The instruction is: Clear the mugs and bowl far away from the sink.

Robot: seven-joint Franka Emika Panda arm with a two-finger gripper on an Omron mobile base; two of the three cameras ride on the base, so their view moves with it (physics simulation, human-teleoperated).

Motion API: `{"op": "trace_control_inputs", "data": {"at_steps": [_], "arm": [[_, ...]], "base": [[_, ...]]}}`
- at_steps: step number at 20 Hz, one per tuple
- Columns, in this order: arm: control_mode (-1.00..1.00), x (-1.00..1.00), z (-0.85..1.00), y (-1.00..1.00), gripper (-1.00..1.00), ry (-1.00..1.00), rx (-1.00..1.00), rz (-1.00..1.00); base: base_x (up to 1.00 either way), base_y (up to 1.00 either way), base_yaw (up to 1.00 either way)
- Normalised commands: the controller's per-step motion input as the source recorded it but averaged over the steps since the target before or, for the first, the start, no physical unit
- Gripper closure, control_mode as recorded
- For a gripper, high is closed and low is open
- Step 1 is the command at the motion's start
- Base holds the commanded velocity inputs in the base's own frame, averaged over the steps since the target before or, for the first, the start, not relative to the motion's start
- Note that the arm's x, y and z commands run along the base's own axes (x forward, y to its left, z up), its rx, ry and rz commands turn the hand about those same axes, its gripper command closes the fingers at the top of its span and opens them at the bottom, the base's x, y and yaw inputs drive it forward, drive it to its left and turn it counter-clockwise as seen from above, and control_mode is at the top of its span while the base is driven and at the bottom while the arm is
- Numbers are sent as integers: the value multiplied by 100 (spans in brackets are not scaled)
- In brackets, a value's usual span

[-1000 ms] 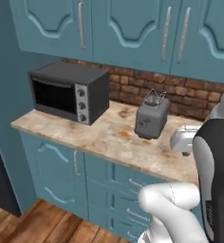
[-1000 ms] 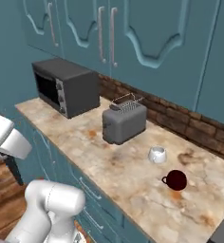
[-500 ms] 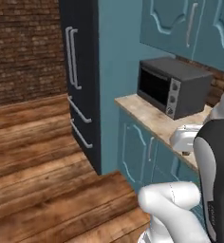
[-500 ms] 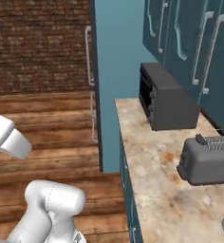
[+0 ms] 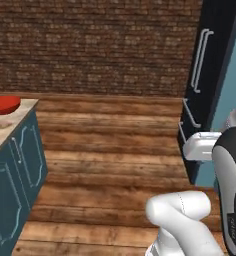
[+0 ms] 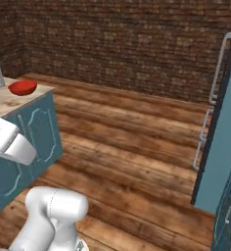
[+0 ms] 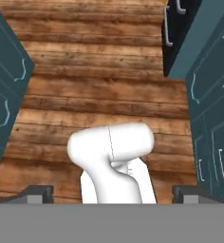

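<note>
1. At nine o'clock in the left base view, the bowl [image 5: 4,104] sits on the counter [image 5: 5,131] at its corner.
2. Our gripper [image 7: 113,194] points at bare floor [image 7: 99,85], jaws spread wide and empty.
3. We judge driving closer comes before reaching.
4. We should descend over the rim.

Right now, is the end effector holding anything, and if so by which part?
Nothing is held. The end effector is open, its fingertips wide apart with nothing gripped between them.
</note>
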Motion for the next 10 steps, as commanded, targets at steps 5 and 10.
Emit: {"op": "trace_control_inputs", "data": {"at_steps": [5, 10], "arm": [[100, 0, 0, 0, -100, 0, 0, 0], [100, 0, 0, 0, -100, 0, 0, 0]], "base": [[58, 51, 64], [100, -36, 35]]}}
